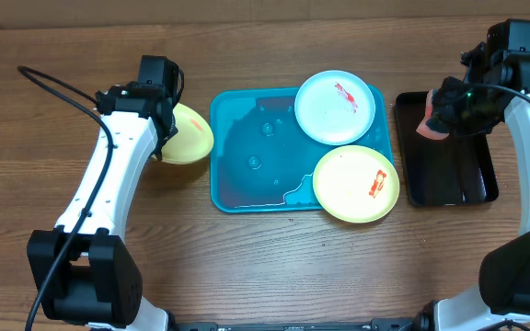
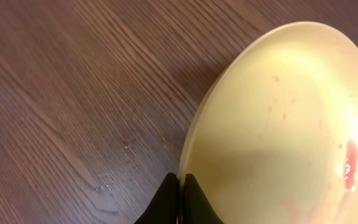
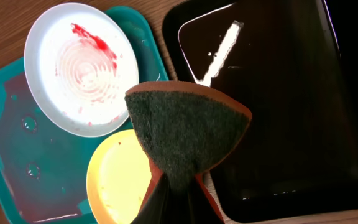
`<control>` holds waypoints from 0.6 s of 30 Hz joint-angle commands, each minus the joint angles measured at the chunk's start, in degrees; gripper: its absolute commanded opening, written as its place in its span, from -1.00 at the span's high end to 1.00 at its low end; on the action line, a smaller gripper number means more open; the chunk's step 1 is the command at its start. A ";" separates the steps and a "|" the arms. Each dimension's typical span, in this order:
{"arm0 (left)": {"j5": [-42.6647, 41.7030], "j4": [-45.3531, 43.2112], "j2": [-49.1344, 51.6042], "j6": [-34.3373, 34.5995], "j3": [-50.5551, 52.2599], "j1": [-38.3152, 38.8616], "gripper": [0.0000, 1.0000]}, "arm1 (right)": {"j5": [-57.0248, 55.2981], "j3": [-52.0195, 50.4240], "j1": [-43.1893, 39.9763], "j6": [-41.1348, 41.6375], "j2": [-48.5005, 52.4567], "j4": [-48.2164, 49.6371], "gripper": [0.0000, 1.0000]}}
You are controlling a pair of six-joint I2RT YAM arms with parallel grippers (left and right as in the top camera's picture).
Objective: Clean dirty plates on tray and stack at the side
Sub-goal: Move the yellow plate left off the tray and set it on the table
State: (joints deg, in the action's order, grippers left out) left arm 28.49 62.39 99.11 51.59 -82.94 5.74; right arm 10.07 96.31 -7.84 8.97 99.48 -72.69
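Dirty plates (image 1: pixel 335 107) astride rim of tray (image 1: pixel 247 156)

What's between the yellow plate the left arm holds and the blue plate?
Just the teal tray, wet and bare there. The overhead view shows it.

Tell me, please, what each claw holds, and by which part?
Left claw pinches a yellow plate by its rim; right claw grips a sponge by its pinched middle.

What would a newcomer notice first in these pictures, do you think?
A red-smeared blue plate and yellow plate lie at the right of the teal tray. The left hand grips a third plate beside the tray; the right hand holds a sponge over the black tray.
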 commanded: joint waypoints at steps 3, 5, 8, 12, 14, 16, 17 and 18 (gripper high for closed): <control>6.08 -0.98 0.22 10.84 2.08 -0.15 0.92 | -0.15 0.79 -0.17 -0.50 -1.07 0.33 0.92; 6.25 -2.25 0.22 11.72 3.34 -0.15 0.92 | -0.15 0.79 -0.17 -0.52 -1.07 0.33 0.92; 6.21 -4.17 0.22 11.98 5.49 -0.15 0.92 | -0.15 0.79 -0.17 -0.55 -1.07 0.31 0.92; 5.99 -6.86 0.22 12.35 8.52 -0.15 0.91 | -0.13 0.79 -0.17 -1.20 -1.07 0.31 0.92; 5.99 -8.41 0.22 12.35 10.43 -0.15 0.91 | -0.15 0.79 -0.17 -1.44 -1.07 0.28 0.92; 6.03 -10.14 0.22 12.35 12.37 -0.15 0.92 | -0.11 0.79 -0.17 -1.57 -1.07 0.26 0.92; 6.03 -11.10 0.22 12.35 13.42 -0.15 0.92 | -0.13 0.79 -0.17 -1.57 -1.07 0.26 0.92; 6.01 -11.78 0.22 12.35 14.21 -0.15 0.92 | -0.13 0.79 -0.17 -1.57 -1.07 0.26 0.92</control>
State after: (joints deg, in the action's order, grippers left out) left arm 32.71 51.77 99.13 62.30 -70.91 5.74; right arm 10.07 96.31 -7.84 8.23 99.48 -72.69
